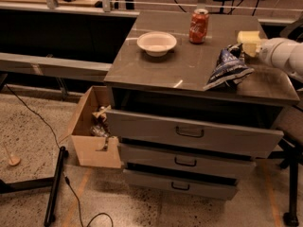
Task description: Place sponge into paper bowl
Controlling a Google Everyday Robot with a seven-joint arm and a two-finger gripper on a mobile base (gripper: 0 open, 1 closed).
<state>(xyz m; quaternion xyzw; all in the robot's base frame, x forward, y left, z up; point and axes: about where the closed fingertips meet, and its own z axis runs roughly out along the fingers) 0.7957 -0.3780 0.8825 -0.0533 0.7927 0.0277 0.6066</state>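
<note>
Gripper (253, 49) sat at table's right edge, sponge (247, 36) at its tip, grip unclear tbh; paper bowl (156, 43) well apart.

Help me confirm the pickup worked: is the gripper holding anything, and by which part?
Probably the sponge: the yellow block sits at the tip of the gripper, beside the snack bag. Where on it the hold lies cannot be told.
</note>
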